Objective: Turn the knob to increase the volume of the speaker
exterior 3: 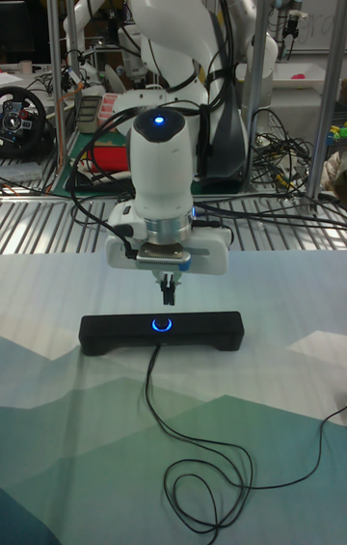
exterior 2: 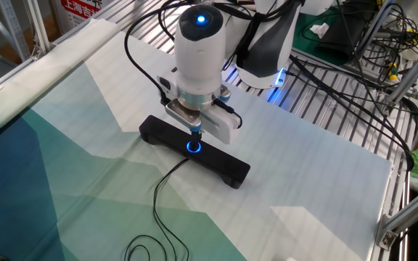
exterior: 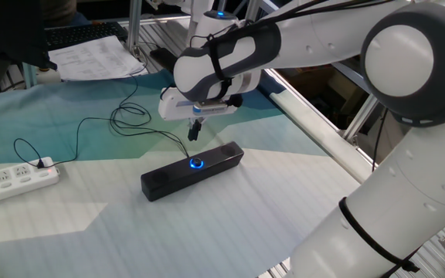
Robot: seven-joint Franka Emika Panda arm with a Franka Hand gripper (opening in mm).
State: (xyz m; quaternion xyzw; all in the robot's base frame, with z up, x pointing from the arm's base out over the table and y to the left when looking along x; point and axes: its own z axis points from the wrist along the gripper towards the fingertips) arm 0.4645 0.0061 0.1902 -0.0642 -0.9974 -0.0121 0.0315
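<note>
The speaker (exterior: pixel 172 174) (exterior 2: pixel 220 164) (exterior 3: pixel 207 331) is a long black bar lying on the teal and white cloth. Its knob (exterior: pixel 196 163) (exterior 2: pixel 193 147) (exterior 3: pixel 161 323) glows blue at the middle of the bar. My gripper (exterior: pixel 195 132) (exterior 2: pixel 197 131) (exterior 3: pixel 168 293) hangs a short way above the knob, pointing down. Its dark fingers are pressed together with nothing between them, and they do not touch the knob. A thin black cable (exterior 3: pixel 160 429) runs from the speaker across the cloth.
A white power strip (exterior: pixel 10 182) lies at the left edge of the cloth, with the cable looping toward it. Papers (exterior: pixel 95 57) rest at the back. Metal rails and tangled cables (exterior 2: pixel 354 65) border the table on the far side.
</note>
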